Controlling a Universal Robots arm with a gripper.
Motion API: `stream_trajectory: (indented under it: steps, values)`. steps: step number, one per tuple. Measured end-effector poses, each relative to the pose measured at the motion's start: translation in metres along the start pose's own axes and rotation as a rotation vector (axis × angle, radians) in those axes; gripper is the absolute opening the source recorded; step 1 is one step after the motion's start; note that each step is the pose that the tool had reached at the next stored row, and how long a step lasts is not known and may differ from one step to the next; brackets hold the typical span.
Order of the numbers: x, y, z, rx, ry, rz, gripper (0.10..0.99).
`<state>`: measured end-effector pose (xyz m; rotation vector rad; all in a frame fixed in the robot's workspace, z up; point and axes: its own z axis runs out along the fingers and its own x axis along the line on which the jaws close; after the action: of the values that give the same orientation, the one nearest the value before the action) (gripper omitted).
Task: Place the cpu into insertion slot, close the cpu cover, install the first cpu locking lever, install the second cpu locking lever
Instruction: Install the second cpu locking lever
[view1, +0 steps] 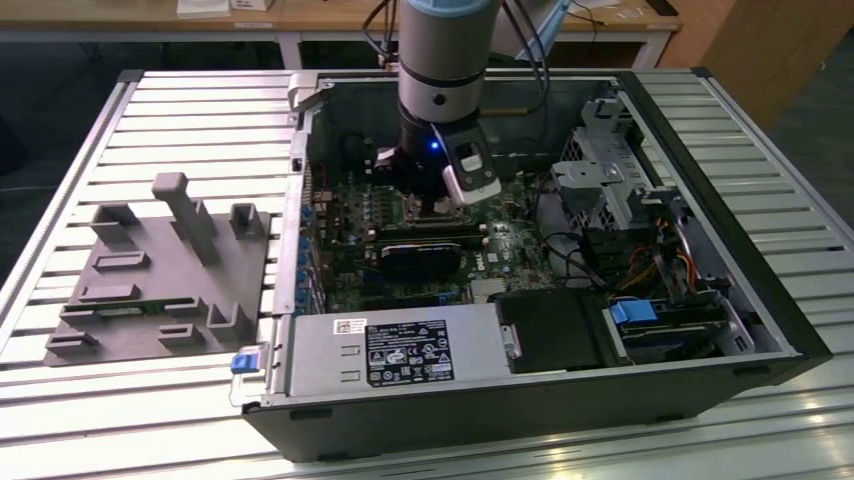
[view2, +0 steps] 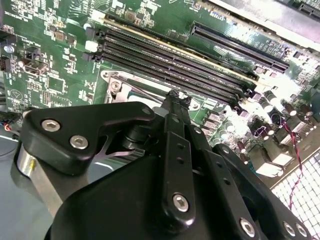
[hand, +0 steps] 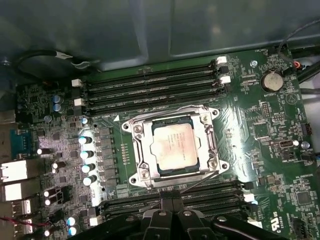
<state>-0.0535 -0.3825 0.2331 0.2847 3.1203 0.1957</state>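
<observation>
The computer case (view1: 787, 330) lies open on its side. It contains the green circuit board (hand: 260, 150), a power supply (view1: 400, 350) along the near wall, and a drive cage (view1: 607, 170) with cables at the exterior view's right.

On the board, the cpu (hand: 174, 146) sits in the insertion slot (hand: 134, 181). The cpu cover (hand: 209, 145) lies flat around the cpu, whose grey top shows through the cover's window. Thin wire levers (hand: 165, 114) run along two opposite sides of the cover; whether they are latched cannot be told. Memory slots (hand: 150, 87) flank the socket on both of those sides.

The arm (view1: 441, 60) reaches straight down into the case. The gripper (hand: 171, 202) hangs just beside one edge of the socket, over the adjacent memory slots. Its fingertips are pressed together, with nothing seen between them.

The case rests on a slatted metal table (view1: 134, 420). A grey fixture block (view1: 147, 290) lies beside the case at the exterior view's left. A wooden desk (view1: 334, 15) stands behind the table.

Bare slats border the case at the exterior view's right.
</observation>
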Motion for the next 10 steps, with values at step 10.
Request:
stream_trajectory:
  steps: [10]
  values:
    - [0.0014, -0.0105, 0.0043, -0.057, 0.0105, 0.001, 0.102]
